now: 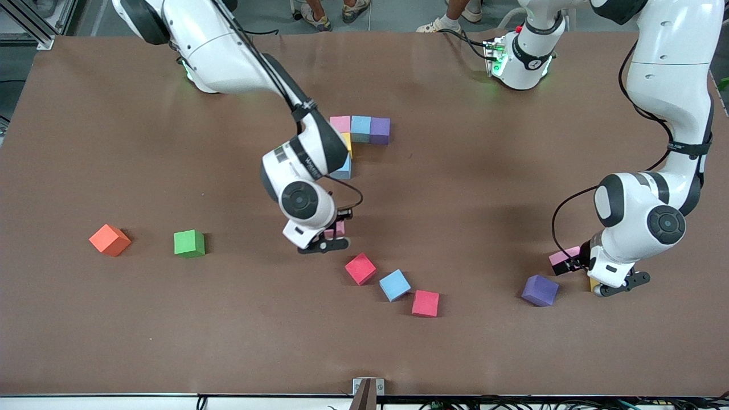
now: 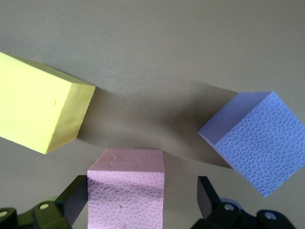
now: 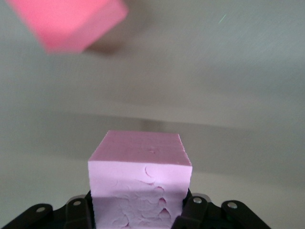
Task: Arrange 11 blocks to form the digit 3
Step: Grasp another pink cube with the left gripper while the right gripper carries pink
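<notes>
I am seeing the right gripper hanging over the middle of the table, its fingers clenched on a pink matte foam cube that fills the bottom of the right wrist view. Just below it in the front view a red foam cube is lying on the brown table, with a light blue foam cube and a second red-pink foam cube trailing nearer the front camera.

The partly built figure is sitting closer to the robots' bases: a row of a pink cube, a light blue cube and a purple cube, touching side by side, with a yellow cube and another light blue cube running down from the pink one, partly covered by the right arm.

The left gripper is sitting low at the left arm's end of the table, its jaws released and standing wide on either side of another pink foam cube without pinching it. A yellow foam cube and a purple foam cube are lying near it.

Toward the right arm's end, a green foam cube and an orange foam cube are resting apart from each other.
</notes>
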